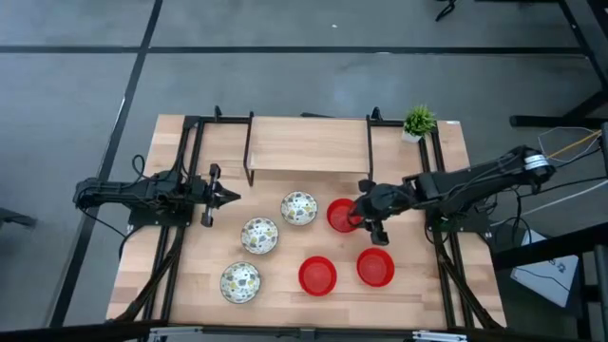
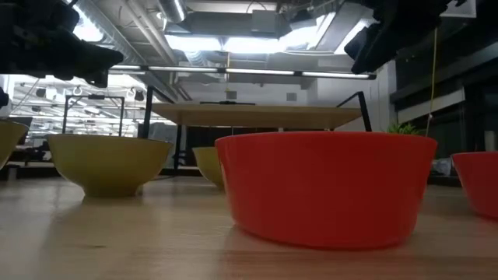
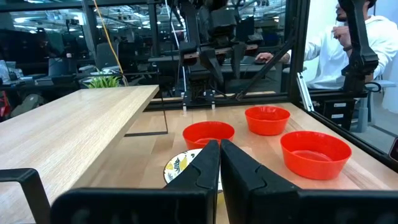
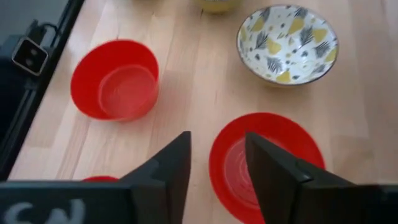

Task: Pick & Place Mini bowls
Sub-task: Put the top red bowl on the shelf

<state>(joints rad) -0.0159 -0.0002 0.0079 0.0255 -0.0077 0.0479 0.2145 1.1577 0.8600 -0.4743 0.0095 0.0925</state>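
Above the red mini bowl (image 1: 340,216) nearest the raised shelf (image 1: 309,147), the right gripper (image 1: 364,218) is being held with fingers parted, gripping nothing; the rim is still below the fingers; a skewed descent risks tipping it toward the patterned bowl (image 1: 298,208); the left gripper (image 1: 224,197) is being kept clenched at the table's (image 1: 418,290) left edge.

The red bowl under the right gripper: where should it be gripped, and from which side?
On its rim, from above. The red bowl sits upright and open-topped, its thin wall the only part narrow enough for the fingers. The right gripper hangs open over the rim's near edge, so one finger could drop inside and one outside. The left gripper waits, shut, at the table's left.
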